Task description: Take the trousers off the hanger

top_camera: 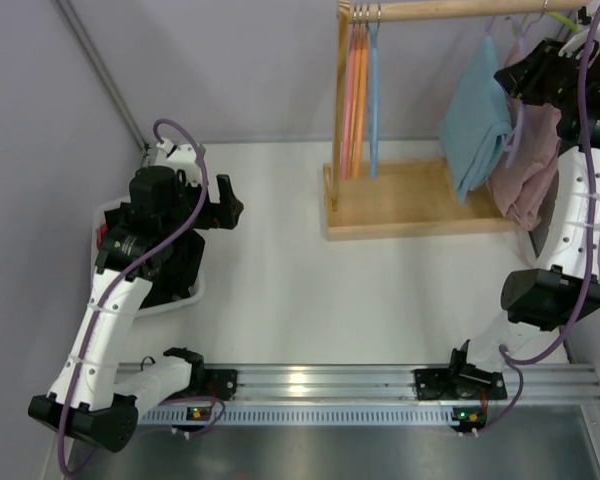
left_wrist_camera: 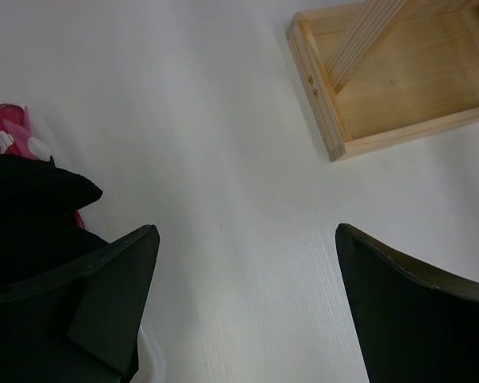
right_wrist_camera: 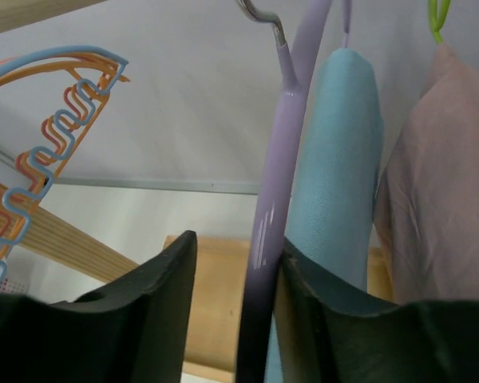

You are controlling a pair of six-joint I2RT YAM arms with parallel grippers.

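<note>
1. The right gripper [right_wrist_camera: 238,263] is straddling the lilac hanger [right_wrist_camera: 273,175], jaws standing half open, clamping nothing; the left gripper [left_wrist_camera: 247,239] is hanging wide open, empty.
2. The teal trousers [top_camera: 475,120] are draping over that hanger at 2 o'clock.
3. Pinching off-centre is risking the hanger unhooking, dragging the pink garment [top_camera: 528,160] down.

Walls: plain grey wall [top_camera: 230,60] behind, evenly lit.
Surface: white table [top_camera: 310,300], soft shadows.
Near edge: silver rail [top_camera: 320,380] catching a bright glare.

The trousers [top_camera: 475,125] are teal; the hanger [right_wrist_camera: 275,199] lilac; the neighbouring garment [top_camera: 528,165] dusty pink; the spare hangers [top_camera: 358,90] orange and light blue; the rack [top_camera: 420,205] pale wood; the counter [top_camera: 300,300] white; the cloth [left_wrist_camera: 8,132] red with white spots.
</note>
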